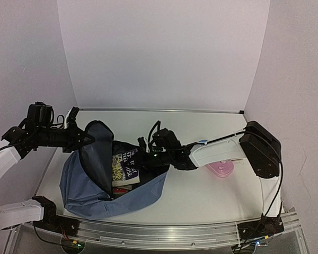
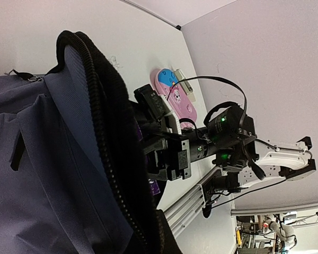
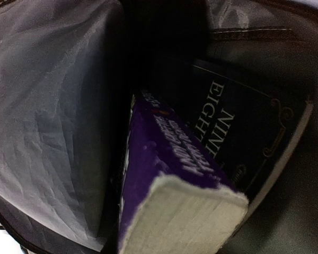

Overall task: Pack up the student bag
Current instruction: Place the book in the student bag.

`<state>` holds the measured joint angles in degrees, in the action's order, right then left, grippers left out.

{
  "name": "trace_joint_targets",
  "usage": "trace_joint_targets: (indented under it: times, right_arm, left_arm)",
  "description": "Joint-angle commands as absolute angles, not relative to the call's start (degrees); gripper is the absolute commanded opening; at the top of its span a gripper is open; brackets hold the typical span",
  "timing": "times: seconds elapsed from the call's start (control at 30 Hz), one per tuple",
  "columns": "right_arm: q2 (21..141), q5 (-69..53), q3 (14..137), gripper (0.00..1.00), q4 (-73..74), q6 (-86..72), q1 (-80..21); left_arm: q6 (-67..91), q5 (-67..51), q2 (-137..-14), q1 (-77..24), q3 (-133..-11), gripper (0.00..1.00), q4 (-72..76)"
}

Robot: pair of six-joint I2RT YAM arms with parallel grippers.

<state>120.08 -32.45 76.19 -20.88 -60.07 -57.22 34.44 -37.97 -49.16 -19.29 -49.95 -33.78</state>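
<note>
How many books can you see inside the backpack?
2. A purple book sits in the mouth of the open bag; a dark book with pale lettering lies beside it, deeper in. Others may be hidden under them.

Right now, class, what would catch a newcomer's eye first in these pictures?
The big slate-blue student bag lies left of centre, its flap held up by the left tool. The right tool holds a purple book inside the bag's opening; a pink pencil case lies further right.

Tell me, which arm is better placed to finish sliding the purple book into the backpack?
The right: the right hand holds the purple book inside the open student bag; the left hand is busy pinching it open.
</note>
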Motion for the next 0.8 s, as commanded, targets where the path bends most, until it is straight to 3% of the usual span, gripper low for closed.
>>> trace_joint_targets:
  times: [0.0, 0.17, 0.5, 0.77]
  right_arm:
    - [124.0, -31.2, 81.6, 0.0, -23.9, -59.9, -58.6]
    - [127.5, -29.4, 87.2, 0.05, -20.2, -57.7, -59.8]
    - [121.0, -17.8, 89.0, 0.47, -4.7, -46.3, -60.0]
    - [115.2, -12.5, 87.3, 0.52, 2.8, -41.4, -60.1]
  left_arm:
    - [33.5, -40.2, -49.1, -19.0, -52.7, 0.0, -29.1]
    - [33.7, -40.2, -49.1, -19.0, -52.6, 0.0, -29.0]
    - [33.2, -39.4, -48.4, -19.0, -53.4, 0.0, -30.3]
    - [33.7, -38.9, -48.0, -19.0, -53.4, 0.0, -30.4]
